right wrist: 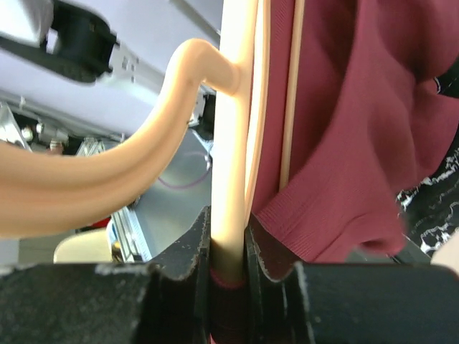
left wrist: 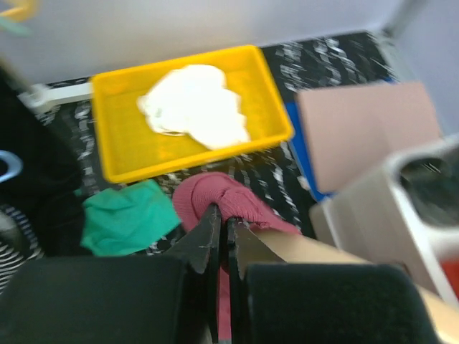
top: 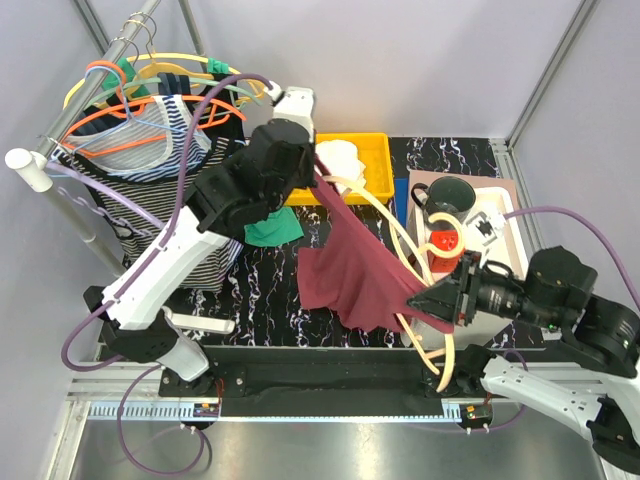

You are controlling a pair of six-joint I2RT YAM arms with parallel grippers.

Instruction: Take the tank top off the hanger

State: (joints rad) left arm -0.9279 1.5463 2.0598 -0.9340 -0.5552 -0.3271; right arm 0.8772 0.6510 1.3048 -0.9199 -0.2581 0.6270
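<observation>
We are pinching the tank top (top: 350, 270) in our left pincer (left wrist: 221, 233) and clamping its hanger (right wrist: 229, 143) in our right pincer (right wrist: 229, 244), the cloth hanging between them over the tabletop (top: 270, 290), toward its near edge.

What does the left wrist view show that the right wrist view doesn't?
Only left wrist: the yellow bin holding a white cloth, a green cloth beside it, and the left tool shut on the maroon tank top. Only right wrist: the right tool shut on the peach hanger. Both: the tank top and the hanger.
</observation>
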